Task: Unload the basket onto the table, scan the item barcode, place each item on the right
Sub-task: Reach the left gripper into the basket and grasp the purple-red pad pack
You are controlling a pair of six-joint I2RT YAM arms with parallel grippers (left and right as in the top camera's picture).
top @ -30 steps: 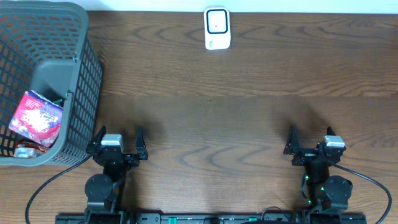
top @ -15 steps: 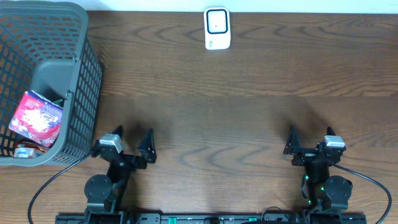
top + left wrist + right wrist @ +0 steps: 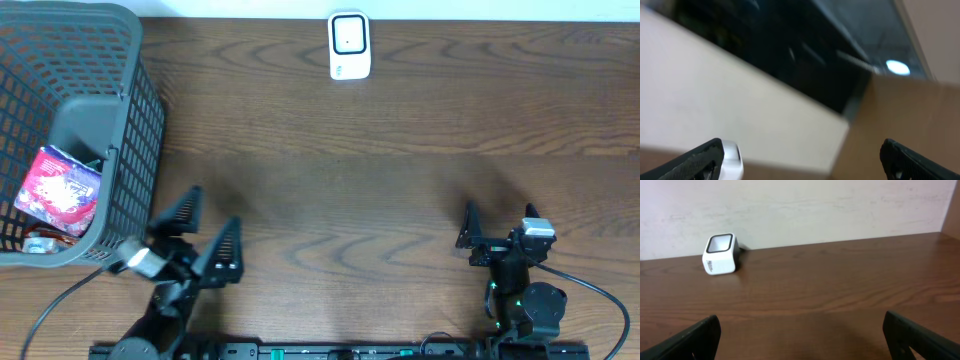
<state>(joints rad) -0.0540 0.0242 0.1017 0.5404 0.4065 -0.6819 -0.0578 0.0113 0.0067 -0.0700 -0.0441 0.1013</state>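
- My left fingers are spread wide with nothing between them. The arm is angled away from the basket, though the goods lie in there.
- The left wrist camera is tipped up and blurred. It gives me pale wall and my own fingertips in the lower corners, so it is no help in finding the item.
- My right fingers are also spread and empty. They sit low at the near edge of the desk, facing up it.
- The red packet lies inside the basket at the desk's left end. Something small shows just beneath it, possibly a second item; I cannot tell.
- The scanner stands at the far edge, mid-desk, well apart from the basket and with open desk before it for presenting a code.
- Judgement: nothing is picked yet. The next move is a reach over the tall mesh rim. The walls crowd the approach, and no barcode shows on the packet's upper face, so it may need turning.
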